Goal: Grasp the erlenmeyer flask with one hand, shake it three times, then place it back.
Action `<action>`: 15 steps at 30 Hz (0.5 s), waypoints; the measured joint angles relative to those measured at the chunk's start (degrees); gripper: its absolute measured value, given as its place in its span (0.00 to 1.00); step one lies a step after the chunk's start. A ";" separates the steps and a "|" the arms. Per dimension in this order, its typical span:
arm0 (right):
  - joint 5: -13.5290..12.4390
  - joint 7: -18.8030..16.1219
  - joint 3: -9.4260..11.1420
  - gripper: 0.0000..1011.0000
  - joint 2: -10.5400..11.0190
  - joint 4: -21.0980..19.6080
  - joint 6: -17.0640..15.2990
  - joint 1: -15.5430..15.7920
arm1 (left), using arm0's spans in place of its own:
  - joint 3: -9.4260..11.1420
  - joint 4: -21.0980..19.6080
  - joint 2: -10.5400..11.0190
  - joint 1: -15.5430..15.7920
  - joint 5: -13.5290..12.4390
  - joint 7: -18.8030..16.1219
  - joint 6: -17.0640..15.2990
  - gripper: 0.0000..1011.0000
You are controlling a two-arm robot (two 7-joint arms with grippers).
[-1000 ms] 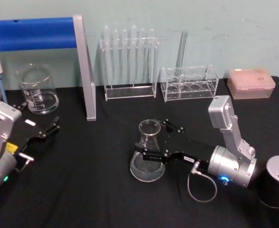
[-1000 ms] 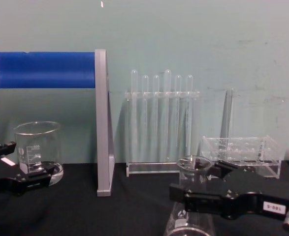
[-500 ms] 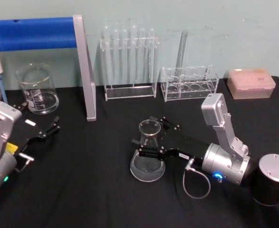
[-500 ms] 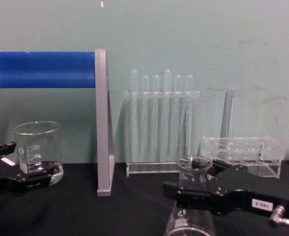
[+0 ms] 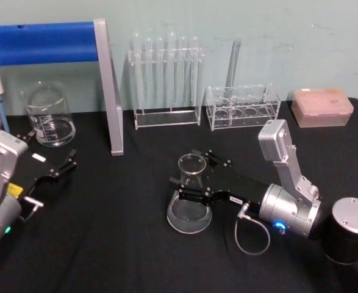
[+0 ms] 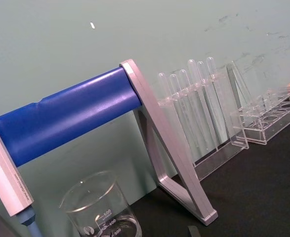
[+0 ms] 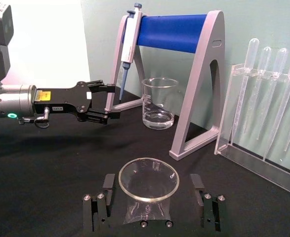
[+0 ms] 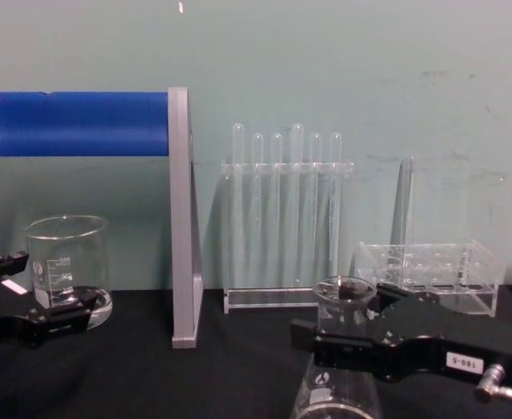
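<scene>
Head view, erlenmeyer flask (image 5: 189, 213) standing upright mid black table (image 5: 124, 238), right gripper (image 5: 188, 175) straddling its neck, jaws sitting spread wider than the rim, gripping nothing, left gripper (image 7: 110, 102) resting far left, jaws parted, empty.

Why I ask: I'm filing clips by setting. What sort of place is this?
Probably a chemistry lab bench: an erlenmeyer flask, test tubes in a clear rack, a graduated beaker and a pipette hung on a blue stand.
</scene>
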State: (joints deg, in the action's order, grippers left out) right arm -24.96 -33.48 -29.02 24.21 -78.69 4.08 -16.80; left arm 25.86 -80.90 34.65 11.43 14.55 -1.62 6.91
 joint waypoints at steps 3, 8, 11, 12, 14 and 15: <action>-0.03 -0.04 0.00 0.87 0.02 0.00 -0.01 0.02 | 0.00 0.00 0.00 0.00 0.00 0.00 0.00 0.99; -0.05 -0.08 0.00 0.75 0.04 -0.01 -0.01 0.04 | 0.00 0.00 0.00 0.00 0.00 0.00 0.00 0.99; -0.07 -0.10 0.00 0.66 0.06 -0.01 -0.01 0.05 | 0.00 0.00 0.00 0.00 0.00 0.00 0.00 0.99; -0.07 -0.10 0.00 0.64 0.06 -0.02 -0.01 0.05 | 0.00 0.00 0.00 0.00 0.00 0.00 0.00 0.99; -0.09 -0.12 0.00 0.59 0.07 -0.04 -0.01 0.05 | 0.00 0.00 0.00 0.00 0.00 0.00 0.00 0.99; -0.09 -0.13 0.00 0.53 0.07 -0.04 -0.01 0.05 | 0.00 0.00 0.00 0.00 0.00 0.00 0.00 0.99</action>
State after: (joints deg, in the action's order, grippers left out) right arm -25.05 -33.62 -29.02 24.27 -78.73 4.08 -16.75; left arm 25.86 -80.90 34.65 11.43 14.55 -1.62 6.91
